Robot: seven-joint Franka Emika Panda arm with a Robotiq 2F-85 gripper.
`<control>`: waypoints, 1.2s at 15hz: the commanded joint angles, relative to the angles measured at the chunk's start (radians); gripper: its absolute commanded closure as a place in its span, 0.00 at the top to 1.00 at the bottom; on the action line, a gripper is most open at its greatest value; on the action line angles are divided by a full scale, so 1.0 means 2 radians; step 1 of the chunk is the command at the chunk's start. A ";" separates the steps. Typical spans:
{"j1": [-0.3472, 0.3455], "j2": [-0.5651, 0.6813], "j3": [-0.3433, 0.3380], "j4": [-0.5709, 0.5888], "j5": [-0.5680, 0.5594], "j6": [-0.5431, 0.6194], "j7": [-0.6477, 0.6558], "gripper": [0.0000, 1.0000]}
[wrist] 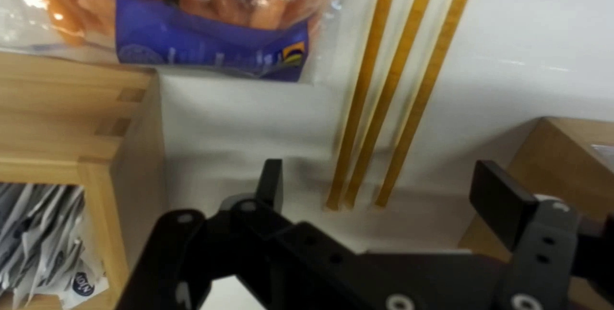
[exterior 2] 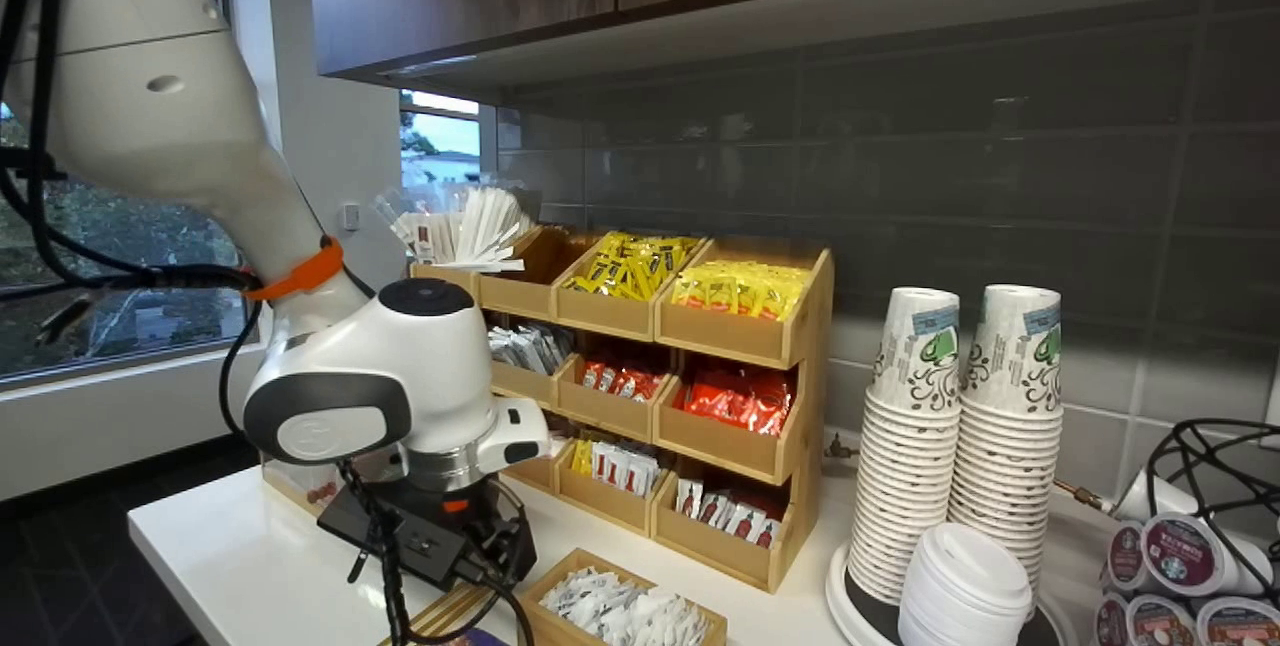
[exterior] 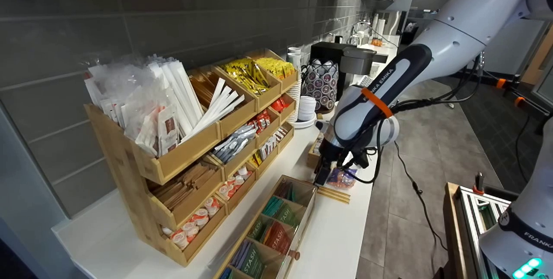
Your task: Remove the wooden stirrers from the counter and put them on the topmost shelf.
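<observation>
Three thin wooden stirrers [wrist: 388, 84] lie side by side on the white counter [wrist: 527, 36]. They also show in both exterior views [exterior: 333, 197] [exterior 2: 445, 611]. My gripper [wrist: 383, 190] is open, with the stirrers' near ends between its spread fingers in the wrist view. Its fingers hold nothing. In an exterior view the gripper [exterior: 319, 179] is low over the counter by the stirrers' ends; I cannot tell its exact height. The topmost shelf [exterior: 190, 151] of the wooden rack holds white packets, brown sticks and yellow packets; it also shows in an exterior view [exterior 2: 720, 334].
A tea box [exterior: 302, 231] with a clear front stands close to the gripper's right finger in the wrist view [wrist: 542, 166]. A wooden box of packets [wrist: 139, 156] stands on the left. A bag of carrots [wrist: 211, 27] lies beside the stirrers. Cup stacks [exterior 2: 905, 466] stand beyond the rack.
</observation>
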 commanded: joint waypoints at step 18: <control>-0.008 0.036 -0.004 0.020 -0.007 0.012 -0.009 0.02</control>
